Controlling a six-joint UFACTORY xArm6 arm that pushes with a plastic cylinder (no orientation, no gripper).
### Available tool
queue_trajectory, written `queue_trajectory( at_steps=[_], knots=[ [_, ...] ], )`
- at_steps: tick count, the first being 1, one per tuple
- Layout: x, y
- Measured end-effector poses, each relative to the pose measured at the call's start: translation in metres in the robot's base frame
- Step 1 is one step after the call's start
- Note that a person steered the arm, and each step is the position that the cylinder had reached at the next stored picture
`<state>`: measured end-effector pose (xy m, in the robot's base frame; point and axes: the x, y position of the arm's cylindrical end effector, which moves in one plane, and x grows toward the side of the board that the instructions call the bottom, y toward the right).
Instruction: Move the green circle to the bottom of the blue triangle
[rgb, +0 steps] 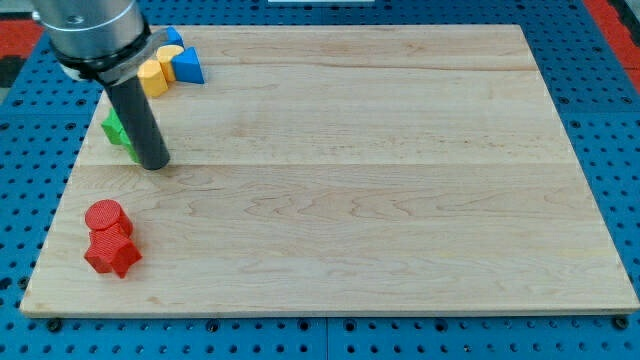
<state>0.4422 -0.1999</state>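
Observation:
The blue triangle (188, 67) lies at the board's top left, beside a yellow block (153, 77) and a second yellow block (169, 56). A green block (115, 128) sits below them at the left edge, largely hidden behind the dark rod, so its shape cannot be made out. My tip (153, 164) rests on the board right against the green block's lower right side, below and to the left of the blue triangle.
A blue block (173, 37) peeks out at the top left corner. A red cylinder (104, 216) and a red star-like block (112, 252) sit together near the bottom left. The wooden board (380, 180) lies on a blue pegboard.

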Motion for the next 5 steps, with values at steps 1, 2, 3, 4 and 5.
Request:
queue_trajectory(
  at_steps=[1, 2, 3, 4, 5],
  knots=[
    [0.000, -0.021],
    [-0.011, -0.040],
    [-0.019, -0.055],
    [-0.020, -0.060],
    [-0.010, -0.060]
  ],
)
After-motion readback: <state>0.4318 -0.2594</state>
